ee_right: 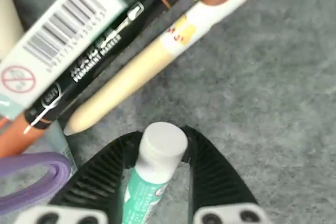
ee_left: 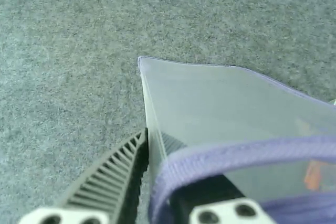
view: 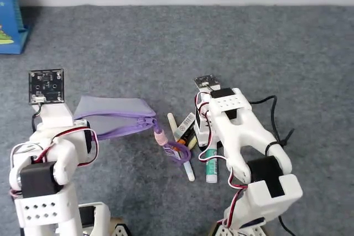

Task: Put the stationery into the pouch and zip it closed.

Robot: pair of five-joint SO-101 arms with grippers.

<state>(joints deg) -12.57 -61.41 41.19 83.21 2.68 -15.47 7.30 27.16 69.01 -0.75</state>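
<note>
The right claw [ee_right: 161, 139] was closed on the glue stick [ee_right: 149, 179] near its white end, the stick lying flat on the worktop [ee_right: 273, 103]. Crowded just past it lay a cream pen [ee_right: 152, 61], a black marker [ee_right: 105, 61] and a barcoded box [ee_right: 58, 40]. The purple zip loop [view: 178, 152] sat at 9 o'clock of the stick in the high view. Farther out at 9 o'clock lay the pouch [view: 113, 115]. The left claw [ee_left: 157, 150] was pinched shut on the pouch's 9 o'clock end. Gripped so near one end, the stick could swing or slip on lifting. It could also drag the loop or nudge the pens. The pouch mouth looked narrow, so the stick might butt its edge.
</note>
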